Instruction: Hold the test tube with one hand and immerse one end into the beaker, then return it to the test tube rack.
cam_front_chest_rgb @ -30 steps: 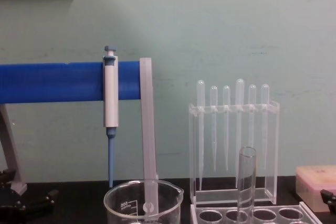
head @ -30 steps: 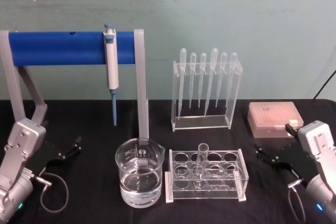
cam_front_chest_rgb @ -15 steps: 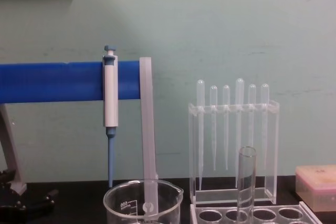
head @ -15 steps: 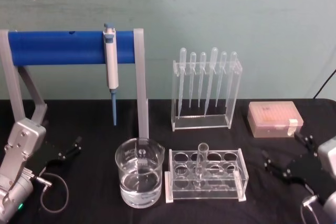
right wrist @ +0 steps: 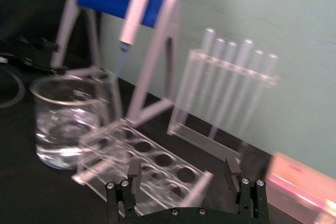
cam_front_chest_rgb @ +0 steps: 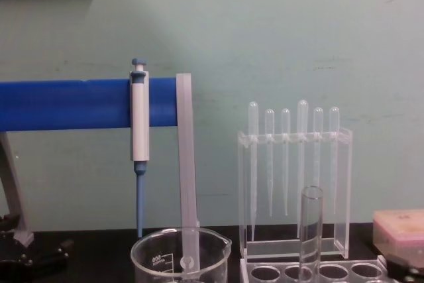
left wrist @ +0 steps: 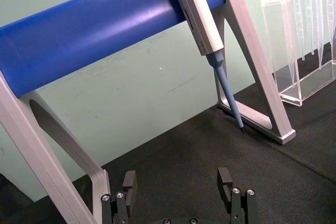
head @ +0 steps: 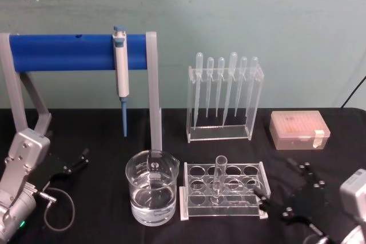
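Black cloth covers the tabletop [head: 229,151] in front of a pale green wall. On it, the test tube [head: 219,178] stands upright in a hole of the clear rack [head: 240,208], second column from the rack's left end, its open rim well above the rack top. The beaker [head: 152,195] sits just to the left of the rack, partly filled with clear liquid. At the rack's right front corner is the right hand [head: 283,182], low over the tabletop with its fingers spread and nothing between them. The left hand [head: 73,164] lies at the far left, well apart from the beaker, fingers also spread and empty, near the foot of a blue-barred stand [head: 63,52].
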